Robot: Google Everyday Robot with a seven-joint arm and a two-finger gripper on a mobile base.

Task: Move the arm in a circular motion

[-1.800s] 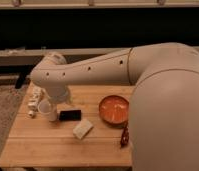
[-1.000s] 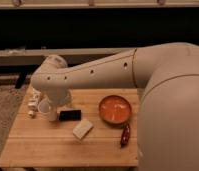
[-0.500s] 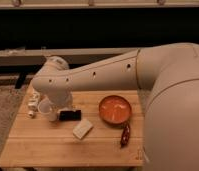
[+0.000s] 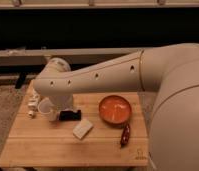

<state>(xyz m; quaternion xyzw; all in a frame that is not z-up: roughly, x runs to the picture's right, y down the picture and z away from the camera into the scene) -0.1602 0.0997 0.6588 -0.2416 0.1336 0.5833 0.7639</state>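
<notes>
The cream-white arm (image 4: 98,75) reaches from the bulky segment at the right across to a rounded elbow at the left, above the wooden table (image 4: 38,147). A row of small dark holes runs along the long segment. From the elbow the arm turns down to the gripper (image 4: 60,106), which hangs just over the table's back left part, between a white cup (image 4: 44,108) and a small black object (image 4: 71,115). The wrist covers most of the gripper.
On the table are an orange bowl (image 4: 115,109), a white block (image 4: 83,128), a dark red oblong item (image 4: 125,134) and small white pieces (image 4: 31,104) at the left edge. A dark wall and a ledge lie behind. Carpet lies to the left.
The elbow has drifted slightly right and down toward the table, and the bulky segment at the right fills less of the view. The objects on the table have not moved.
</notes>
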